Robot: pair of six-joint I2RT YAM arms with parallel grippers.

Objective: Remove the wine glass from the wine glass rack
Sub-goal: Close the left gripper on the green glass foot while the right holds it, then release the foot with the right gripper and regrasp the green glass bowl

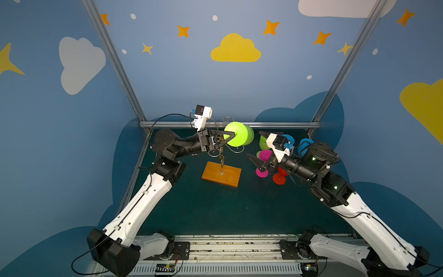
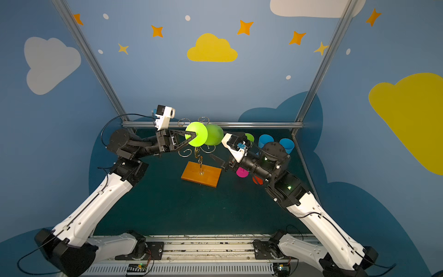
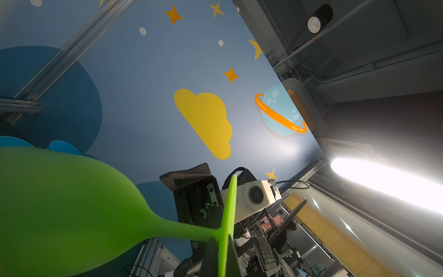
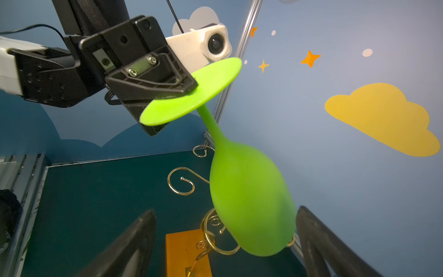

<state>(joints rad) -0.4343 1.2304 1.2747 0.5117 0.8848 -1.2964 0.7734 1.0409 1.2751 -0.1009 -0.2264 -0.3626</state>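
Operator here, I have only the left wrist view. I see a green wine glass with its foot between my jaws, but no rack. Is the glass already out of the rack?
Observer: In the right wrist view the wine glass hangs foot up from the left gripper; its stem sits in no scroll of the wine glass rack.
Operator: And the right arm?
Observer: The right gripper has its jaws wide open beside the bowl, holding nothing.
Operator: Is the table near it free?
Observer: No, a magenta glass and a red glass are under that arm.
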